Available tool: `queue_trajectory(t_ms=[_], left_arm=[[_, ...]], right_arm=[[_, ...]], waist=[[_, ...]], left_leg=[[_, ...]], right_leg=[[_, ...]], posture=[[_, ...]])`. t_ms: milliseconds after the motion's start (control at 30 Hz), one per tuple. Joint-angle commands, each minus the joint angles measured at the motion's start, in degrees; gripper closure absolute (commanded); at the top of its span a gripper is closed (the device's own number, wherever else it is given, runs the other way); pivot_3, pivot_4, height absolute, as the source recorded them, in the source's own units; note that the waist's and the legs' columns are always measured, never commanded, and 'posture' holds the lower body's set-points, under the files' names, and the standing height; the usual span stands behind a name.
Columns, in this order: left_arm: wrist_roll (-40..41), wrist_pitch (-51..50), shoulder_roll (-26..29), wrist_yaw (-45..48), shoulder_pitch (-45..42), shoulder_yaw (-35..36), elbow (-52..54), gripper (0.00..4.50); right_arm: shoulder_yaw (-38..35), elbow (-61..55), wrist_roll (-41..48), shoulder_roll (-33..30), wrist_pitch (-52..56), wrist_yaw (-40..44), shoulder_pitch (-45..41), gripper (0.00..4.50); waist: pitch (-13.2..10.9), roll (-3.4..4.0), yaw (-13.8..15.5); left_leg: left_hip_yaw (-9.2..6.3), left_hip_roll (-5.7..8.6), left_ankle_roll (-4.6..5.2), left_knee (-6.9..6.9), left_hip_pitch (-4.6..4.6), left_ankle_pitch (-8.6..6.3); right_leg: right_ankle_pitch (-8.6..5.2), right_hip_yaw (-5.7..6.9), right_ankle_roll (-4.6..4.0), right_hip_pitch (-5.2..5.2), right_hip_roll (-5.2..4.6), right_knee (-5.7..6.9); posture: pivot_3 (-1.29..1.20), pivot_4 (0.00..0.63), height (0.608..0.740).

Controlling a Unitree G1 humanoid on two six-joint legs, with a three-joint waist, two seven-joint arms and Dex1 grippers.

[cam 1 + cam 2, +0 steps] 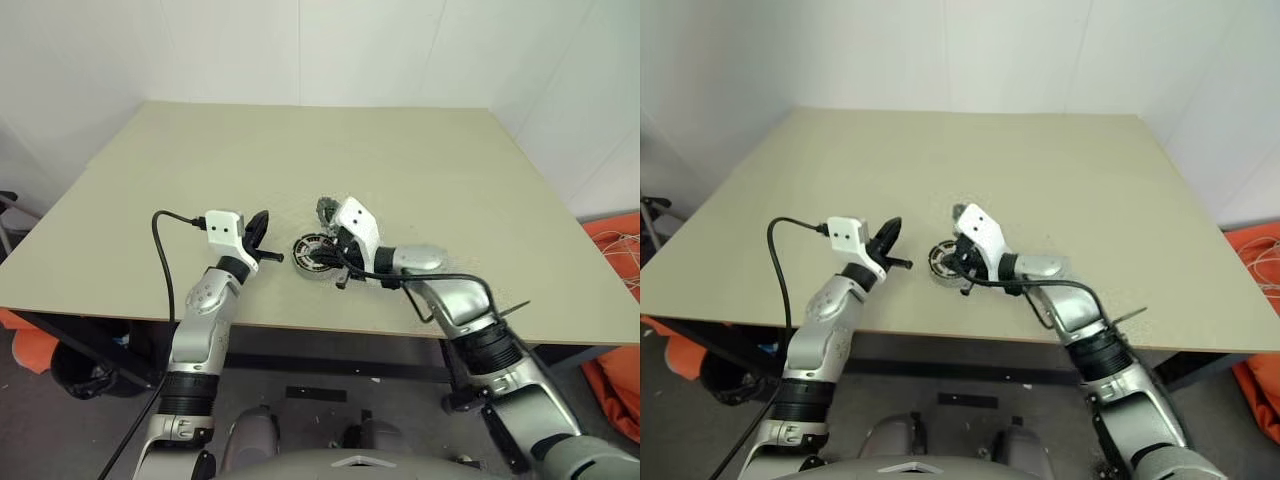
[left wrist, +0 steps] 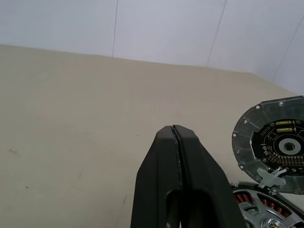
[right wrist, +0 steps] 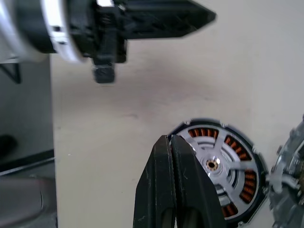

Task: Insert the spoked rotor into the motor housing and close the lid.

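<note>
We see the left hand [image 1: 262,228] pressed together, empty, above the bench [image 1: 420,170]. Beside it the motor housing [image 3: 219,170] lies flat with the spoked rotor [image 3: 212,164] inside; the right hand [image 3: 170,142], fingers together, hovers there, the lid [image 2: 278,145] tilted alongside.

A smooth matt worktop [image 1: 420,190] is seen. Shiny silver metal and copper-coloured windings are shown on the motor housing [image 3: 223,168]. Matt black fingers [image 2: 183,175] are seen.
</note>
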State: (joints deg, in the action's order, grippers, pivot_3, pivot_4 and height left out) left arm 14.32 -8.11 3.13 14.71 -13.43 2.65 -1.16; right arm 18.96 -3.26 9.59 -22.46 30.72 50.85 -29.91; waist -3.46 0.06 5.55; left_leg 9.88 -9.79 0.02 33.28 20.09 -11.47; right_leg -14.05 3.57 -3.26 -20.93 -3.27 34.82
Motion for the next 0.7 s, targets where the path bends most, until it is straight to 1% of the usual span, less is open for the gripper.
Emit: queue_trajectory(t_ms=[33,67,100,133,200,267,333,400,700], left_arm=[[0.4,1.3,-0.1,0.1,-1.5,0.6,0.8,4.47],[0.4,1.5,-0.1,0.1,-1.5,0.6,0.7,4.5],[0.4,1.5,-0.1,0.0,-1.5,0.6,0.6,4.5],[0.4,1.6,-0.1,0.0,-1.4,0.7,0.6,4.5],[0.3,1.8,-0.3,-0.1,-1.4,0.7,0.5,4.5],[0.3,2.0,-0.4,-0.2,-1.2,0.9,0.6,4.5],[0.3,2.2,-0.4,-0.3,-1.0,0.9,0.6,4.5],[0.3,2.3,-0.6,-0.3,-0.9,0.9,0.5,4.5],[-0.1,2.6,-1.1,-0.3,-1.0,0.9,0.2,4.5]], right_arm=[[2.1,-2.1,0.8,-1.6,-1.0,5.3,-2.2,4.5],[2.6,-2.0,0.6,-2.1,-1.3,6.3,-2.5,4.08],[3.1,-1.8,0.4,-2.5,-1.6,7.3,-2.9,3.86],[3.6,-1.5,0.2,-2.9,-2.0,8.3,-3.3,3.55],[4.3,-1.0,-0.3,-3.4,-2.7,9.8,-3.9,2.83],[6.2,0.6,-1.9,-3.9,-4.8,11.7,-5.3,2.24],[7.5,2.3,-3.8,-4.0,-7.2,12.2,-6.4,1.53],[8.7,3.5,-5.6,-4.3,-9.2,12.7,-7.3,0.9],[14.1,9.7,-13.5,-6.1,-19.3,19.1,-13.0,0.9]], waist=[[0.0,0.0,0.0],[0.0,0.0,0.0],[0.0,0.0,0.0],[0.0,0.0,0.0],[0.0,0.0,0.0],[0.0,0.0,0.0],[0.0,0.0,0.0],[0.0,0.0,0.0],[0.0,-0.01,0.0]], left_leg=[[0.0,0.0,0.01,0.0,0.0,0.0],[0.0,0.0,0.01,0.0,0.01,-0.01],[0.0,0.0,0.03,0.01,0.03,-0.01],[0.0,0.01,0.04,0.02,0.03,-0.02],[0.0,0.0,0.05,0.03,0.04,-0.03],[0.0,0.0,0.05,0.04,0.04,-0.03],[0.0,0.0,0.05,0.05,0.03,-0.03],[0.0,0.0,0.05,0.05,0.03,-0.03],[0.0,-0.01,0.09,0.08,0.07,-0.04]], right_leg=[[0.0,0.0,0.0,0.0,0.0,0.0],[0.0,0.0,0.0,-0.01,0.0,0.0],[0.0,0.0,0.0,-0.02,-0.01,0.0],[0.0,0.0,0.0,-0.02,0.0,0.0],[0.0,0.0,-0.01,-0.02,0.0,0.0],[0.0,0.0,-0.01,-0.03,-0.01,0.01],[0.01,0.0,-0.01,-0.02,0.0,0.02],[0.01,0.0,-0.02,-0.02,-0.01,0.03],[0.01,0.0,-0.03,-0.05,0.0,0.04]], posture=[[0.0,0.0,0.74],[0.0,0.0,0.74],[0.0,0.0,0.74],[0.0,0.0,0.74],[0.0,0.0,0.74],[0.0,0.0,0.74],[0.0,0.0,0.74],[0.0,0.0,0.74],[0.0,0.0,0.74]])
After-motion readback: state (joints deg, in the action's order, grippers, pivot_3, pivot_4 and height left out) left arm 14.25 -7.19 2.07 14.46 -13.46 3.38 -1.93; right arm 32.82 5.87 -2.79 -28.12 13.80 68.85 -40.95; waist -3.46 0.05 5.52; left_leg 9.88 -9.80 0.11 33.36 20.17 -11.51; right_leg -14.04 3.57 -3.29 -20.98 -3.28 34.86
